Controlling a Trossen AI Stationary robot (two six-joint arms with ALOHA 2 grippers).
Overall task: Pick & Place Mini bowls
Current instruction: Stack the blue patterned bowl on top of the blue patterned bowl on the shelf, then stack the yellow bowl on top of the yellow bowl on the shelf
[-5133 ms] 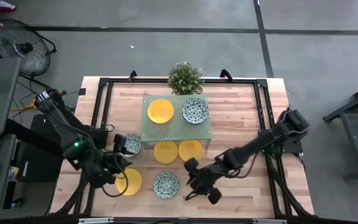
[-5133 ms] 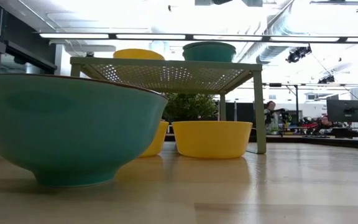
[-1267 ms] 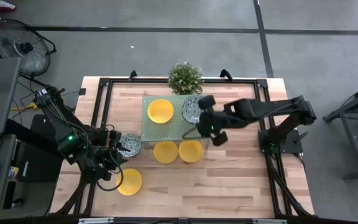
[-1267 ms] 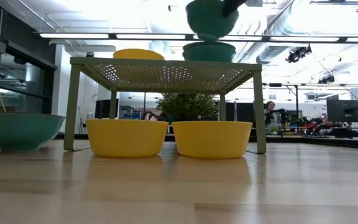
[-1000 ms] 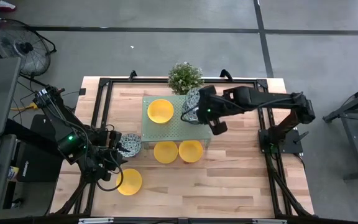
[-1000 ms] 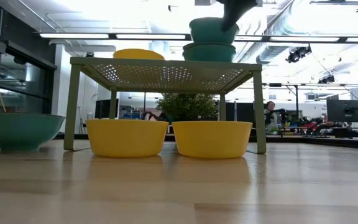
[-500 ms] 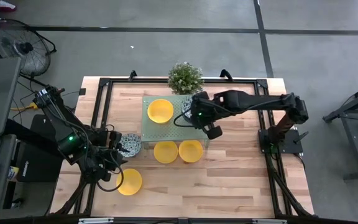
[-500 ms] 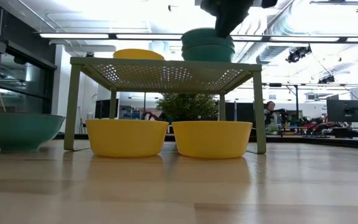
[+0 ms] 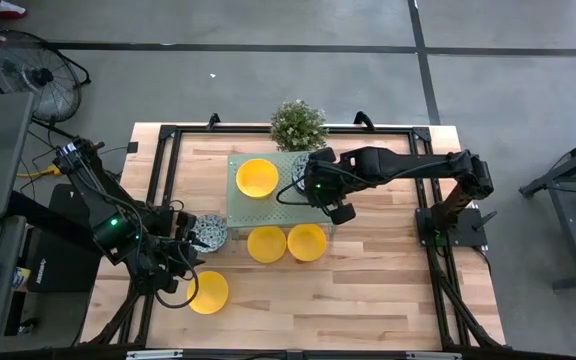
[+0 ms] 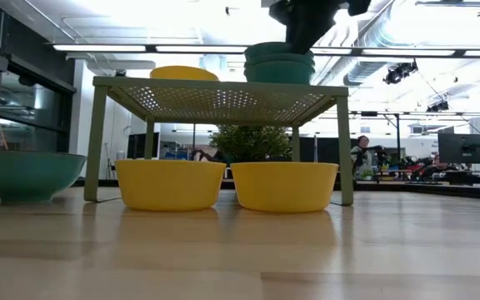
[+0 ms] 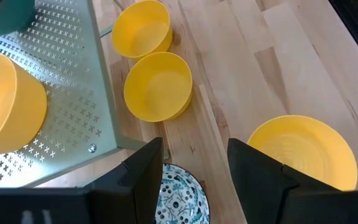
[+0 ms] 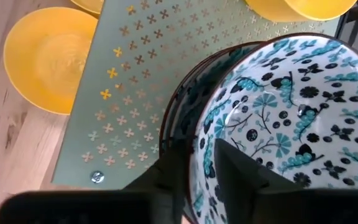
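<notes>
While the right arm reaches over the green perforated rack (image 9: 280, 205) standing mid-worktop (image 9: 388, 280), stock stands as follows.

Item 1: 3 patterned mini bowls, stacked (image 10: 279, 61) on top of the rack, at its right end. From low down they read as plain teal, nested one in another. The upper patterned bowl (image 12: 284, 118) sits slightly off-centre on the lower ones.

Item 2: 1 yellow bowl on the rack (image 9: 256, 177), at its left end, beside the stack and apart from it.

Item 3: 2 yellow bowls under the rack's front edge (image 9: 286, 242), side by side, nearly touching.

Item 4: 1 lone patterned bowl (image 9: 209, 231) on the worktop just left of the rack.

Item 5: 1 outlying yellow bowl (image 9: 208, 291) on the worktop, front-left of the rack, well apart from it.

Item 6: right gripper (image 9: 320, 190) over the rack's right end, its jaws set astride the rim of the upper patterned bowl; whether they pinch it I cannot tell.

Item 7: left gripper (image 11: 194, 180) left of the rack, hanging above the lone patterned bowl, jaws wide apart, nothing between them.

Item 8: potted plant (image 9: 298, 125) directly behind the rack.
</notes>
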